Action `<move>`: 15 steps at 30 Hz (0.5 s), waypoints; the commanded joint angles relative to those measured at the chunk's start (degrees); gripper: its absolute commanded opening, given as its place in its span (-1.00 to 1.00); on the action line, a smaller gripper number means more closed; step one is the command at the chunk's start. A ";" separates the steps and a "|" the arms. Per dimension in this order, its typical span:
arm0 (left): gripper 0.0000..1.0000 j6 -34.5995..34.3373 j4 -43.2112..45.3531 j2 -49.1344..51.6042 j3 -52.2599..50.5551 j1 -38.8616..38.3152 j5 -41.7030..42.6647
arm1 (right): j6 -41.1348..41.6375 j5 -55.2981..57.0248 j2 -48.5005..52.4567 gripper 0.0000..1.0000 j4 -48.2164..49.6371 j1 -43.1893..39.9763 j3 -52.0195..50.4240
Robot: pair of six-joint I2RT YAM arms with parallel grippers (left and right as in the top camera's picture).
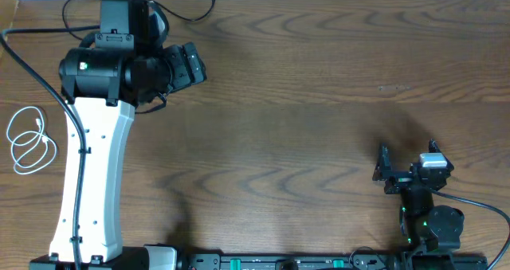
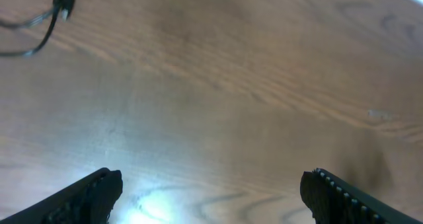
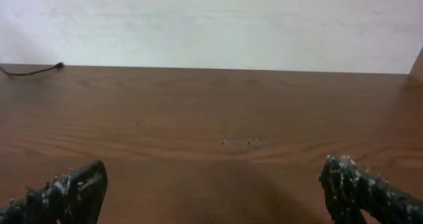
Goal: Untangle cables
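Note:
A white cable [image 1: 28, 138] lies coiled in loose loops at the table's left edge. A thin black cable [image 1: 194, 17] curves out from under my left arm's head toward the back edge. A thin black loop [image 1: 70, 5] shows left of that head; I cannot tell if it is the same cable. The left wrist view shows a black cable with a plug [image 2: 46, 22] at top left. The right wrist view shows its end [image 3: 33, 70] far off. My left gripper [image 1: 199, 63] [image 2: 211, 197] is open and empty. My right gripper [image 1: 406, 162] [image 3: 211, 191] is open and empty, low at front right.
A thick black robot cable [image 1: 72, 127] runs along the white left arm [image 1: 92, 174]. The wooden table [image 1: 303, 103] spans the view, with a pale wall [image 3: 211, 19] behind its back edge.

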 commanded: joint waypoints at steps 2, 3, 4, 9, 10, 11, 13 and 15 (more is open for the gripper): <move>0.83 0.57 -1.03 -0.57 0.48 0.22 -1.86 | -0.42 0.61 -0.37 0.98 -0.35 0.04 -0.07; 0.83 0.59 -1.20 -0.87 0.48 0.22 -3.76 | -0.42 0.61 -0.37 0.99 -0.35 0.04 -0.07; 0.83 0.59 -1.86 -1.25 0.46 0.20 -5.95 | -0.42 0.61 -0.37 0.99 -0.35 0.04 -0.07; 0.83 5.01 -3.45 -4.61 -2.32 0.20 -9.57 | -0.42 0.61 -0.37 0.99 -0.35 0.04 -0.07; 0.84 6.86 -3.26 -5.49 -3.37 0.20 -9.57 | -0.42 0.61 -0.37 0.99 -0.35 0.04 -0.07; 0.83 9.40 -3.30 -6.71 -4.81 0.20 -9.55 | -0.42 0.61 -0.37 0.99 -0.35 0.04 -0.07; 0.83 12.76 -3.23 -9.66 -8.57 0.20 -9.53 | -0.42 0.61 -0.37 0.99 -0.35 0.04 -0.07; 0.83 14.91 -2.51 -12.59 -12.48 0.20 -9.53 | -0.42 0.61 -0.37 0.99 -0.35 0.04 -0.07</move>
